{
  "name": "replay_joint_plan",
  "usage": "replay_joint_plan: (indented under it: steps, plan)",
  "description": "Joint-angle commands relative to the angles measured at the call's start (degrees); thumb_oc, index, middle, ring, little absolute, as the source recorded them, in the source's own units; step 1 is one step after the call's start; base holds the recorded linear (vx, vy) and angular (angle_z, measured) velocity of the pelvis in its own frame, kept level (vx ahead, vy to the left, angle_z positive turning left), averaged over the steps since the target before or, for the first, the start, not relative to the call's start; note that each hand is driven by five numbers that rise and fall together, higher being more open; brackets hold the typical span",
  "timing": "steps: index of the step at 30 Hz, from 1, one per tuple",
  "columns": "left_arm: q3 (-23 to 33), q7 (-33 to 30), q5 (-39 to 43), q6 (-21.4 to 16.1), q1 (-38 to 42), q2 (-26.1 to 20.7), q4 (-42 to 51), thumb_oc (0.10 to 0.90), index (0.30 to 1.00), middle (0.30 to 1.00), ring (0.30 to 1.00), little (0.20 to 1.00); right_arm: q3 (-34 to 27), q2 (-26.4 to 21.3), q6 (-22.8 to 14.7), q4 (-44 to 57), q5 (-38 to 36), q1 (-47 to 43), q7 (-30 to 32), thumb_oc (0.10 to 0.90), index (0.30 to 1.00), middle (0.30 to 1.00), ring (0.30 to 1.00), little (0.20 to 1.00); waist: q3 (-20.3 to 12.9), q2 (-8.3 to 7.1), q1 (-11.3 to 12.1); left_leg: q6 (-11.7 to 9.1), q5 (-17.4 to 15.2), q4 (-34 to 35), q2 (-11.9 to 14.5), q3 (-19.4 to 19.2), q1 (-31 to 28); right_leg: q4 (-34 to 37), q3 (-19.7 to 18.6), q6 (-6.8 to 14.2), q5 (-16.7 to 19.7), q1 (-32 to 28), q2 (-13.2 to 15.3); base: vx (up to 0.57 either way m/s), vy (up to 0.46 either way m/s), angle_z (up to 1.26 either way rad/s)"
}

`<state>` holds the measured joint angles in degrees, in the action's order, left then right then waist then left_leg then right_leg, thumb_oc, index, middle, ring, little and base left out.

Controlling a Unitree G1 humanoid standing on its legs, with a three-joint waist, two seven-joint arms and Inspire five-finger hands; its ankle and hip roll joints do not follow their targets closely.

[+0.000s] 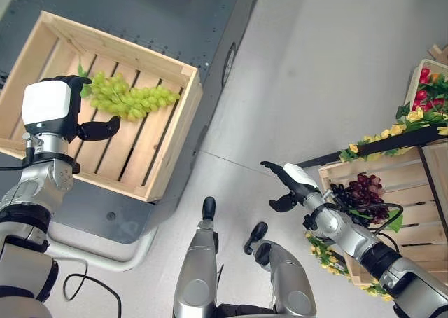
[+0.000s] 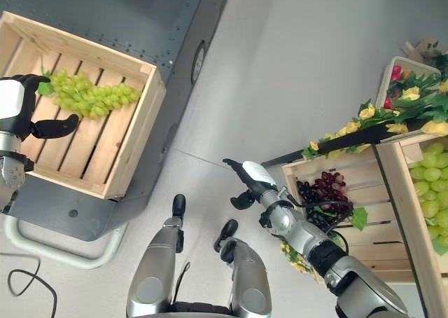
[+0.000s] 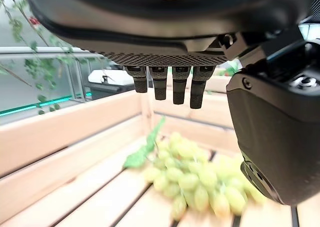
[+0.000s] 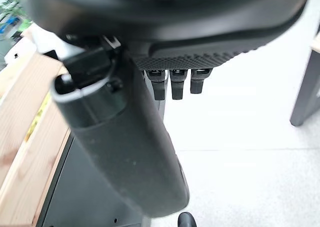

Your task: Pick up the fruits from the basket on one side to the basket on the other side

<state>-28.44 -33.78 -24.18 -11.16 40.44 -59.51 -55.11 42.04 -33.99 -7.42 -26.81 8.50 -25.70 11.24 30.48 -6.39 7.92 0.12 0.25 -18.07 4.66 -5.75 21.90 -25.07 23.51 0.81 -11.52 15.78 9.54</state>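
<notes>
A bunch of green grapes lies on the slats of the wooden crate on the left; it also shows in the left wrist view. My left hand hovers over the crate beside the bunch, open and holding nothing. A bunch of dark red grapes rests in the wooden crate on the right. My right hand hangs over the floor just left of that crate, open and empty.
A dark grey cart carries the left crate. Yellow flowers and leaves trim the right stand. More green grapes sit in a bin at the far right. Light grey floor lies between the two sides.
</notes>
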Motion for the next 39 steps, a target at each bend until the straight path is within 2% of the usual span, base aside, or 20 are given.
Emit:
replay_joint_plan:
  steps: [1,7,18,22,27,33,39]
  plan:
    - [4.12,-9.92,-1.20,4.01,5.26,-6.40,0.30,0.800,0.900,0.900,0.900,0.900,-0.61,-2.12,-3.91,4.04,-1.02,0.07,3.21,0.800,0.900,0.900,0.900,0.900,-0.69,0.34,-0.03,-1.61,-8.59,-7.92,1.06,-0.53,4.25,-3.72,-0.74,-1.00,-4.36,-0.71,0.15,-0.01,0.064,0.06]
    - [1.79,-10.69,-3.92,5.61,9.99,-6.66,-0.69,0.800,0.900,0.900,0.900,0.900,-0.37,-1.16,-3.59,3.58,-0.28,-1.19,3.43,0.800,0.900,0.900,0.900,0.900,-0.69,-1.03,-0.36,-1.40,-9.50,-10.06,1.38,-0.43,7.61,-5.44,-1.09,-0.78,-4.38,2.64,0.01,-0.03,0.052,0.01]
    - [-7.19,-12.36,-10.93,3.85,18.34,-7.93,0.02,0.800,0.900,0.900,0.900,0.900,-0.28,-1.50,-2.77,1.53,-0.16,-3.42,3.61,0.800,0.900,0.900,0.900,0.900,-0.69,-2.03,-0.89,-0.58,-11.93,-14.62,1.82,-0.38,12.28,-9.38,-1.98,-0.92,-5.03,7.34,-0.23,-0.02,0.050,-0.01]
    - [-10.70,-11.91,-14.13,2.55,21.48,-8.11,0.61,0.800,0.900,0.900,0.900,0.900,-0.11,-1.51,-2.11,1.89,-0.25,-4.01,3.28,0.800,0.900,0.900,0.900,0.900,-0.69,-2.55,-1.30,-0.35,-12.47,-15.58,1.85,-0.38,13.54,-10.26,-2.60,-0.31,-4.48,9.42,-0.27,0.00,0.061,-0.02]
    - [-13.53,-11.21,-13.96,2.83,23.81,-8.25,-0.02,0.800,0.900,0.900,0.900,0.900,0.04,-2.23,-1.30,2.25,-0.42,-4.43,3.06,0.800,0.900,0.900,0.900,0.900,-0.69,-2.71,-2.03,-0.04,-12.71,-15.65,1.95,-1.05,14.21,-10.68,-3.23,0.35,-3.95,11.27,-0.17,0.00,0.076,-0.06]
    - [-16.93,-9.51,-14.88,6.76,27.03,-8.58,-2.34,0.800,0.900,0.900,0.900,0.900,-0.01,-3.49,-0.93,2.64,-0.55,-5.16,1.90,0.800,0.900,0.900,0.900,0.900,-0.69,-3.04,-3.07,0.03,-12.64,-15.58,2.24,-1.82,15.40,-10.31,-3.91,1.09,-2.79,13.61,-0.28,-0.01,0.082,-0.03]
    - [-21.37,-4.22,-12.77,11.36,32.18,-8.08,-5.43,0.800,0.900,0.900,0.900,0.900,0.85,-4.14,-1.80,2.03,-1.61,-6.39,2.39,0.800,0.900,0.900,0.900,0.900,-0.69,-3.65,-3.74,0.31,-12.82,-15.68,2.56,-1.84,17.16,-10.31,-3.91,1.70,-1.79,15.92,-0.23,-0.01,0.052,-0.02]
